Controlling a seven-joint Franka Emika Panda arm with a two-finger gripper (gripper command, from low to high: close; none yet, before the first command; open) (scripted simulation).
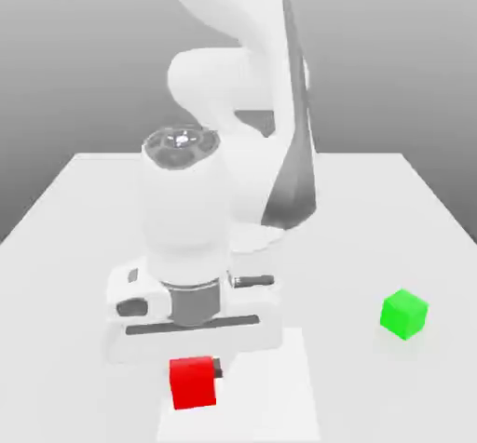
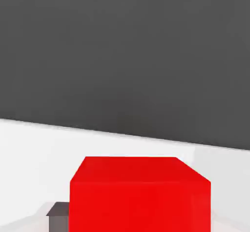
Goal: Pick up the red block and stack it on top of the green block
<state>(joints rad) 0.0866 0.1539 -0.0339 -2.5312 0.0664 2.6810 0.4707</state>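
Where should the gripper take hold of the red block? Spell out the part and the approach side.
Grip the red block across two opposite flat side faces, coming straight down from above. Its top is bare and level, and the gripper already sits shut on it that way.

bare table (image 1: 373,218) around green block (image 1: 403,314)

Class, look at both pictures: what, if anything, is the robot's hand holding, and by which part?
The hand is shut on the red block, gripping it by two opposite side faces. The green block lies apart, untouched.
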